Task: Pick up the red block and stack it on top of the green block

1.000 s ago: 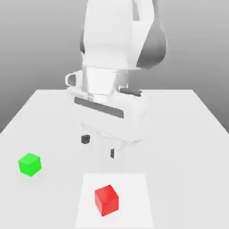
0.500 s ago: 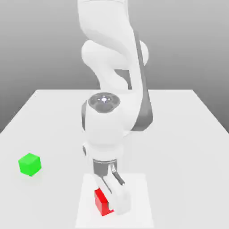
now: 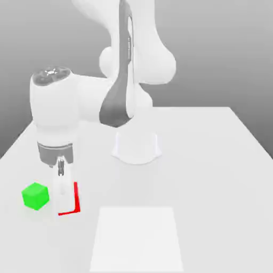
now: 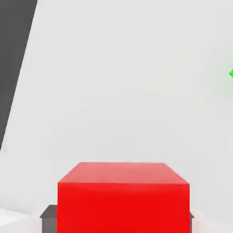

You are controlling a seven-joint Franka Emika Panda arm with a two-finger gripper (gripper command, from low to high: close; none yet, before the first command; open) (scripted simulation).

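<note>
Two blocks: red block (image 3: pixel 76 198) is sitting clamped in the tool (image 3: pixel 65 200), hanging just beside the green block (image 3: pixel 35 195), which is resting on the white surface (image 3: pixel 213 176).

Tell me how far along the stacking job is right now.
Pick looks done: the tool is shut on the red block, which hangs between its fingers beside the green block, on the exterior view's right of it. In hand: carrying the red block across toward the green one. Left: bring it over the green block, which sits bare on the table, lower it squarely on top and release.
</note>
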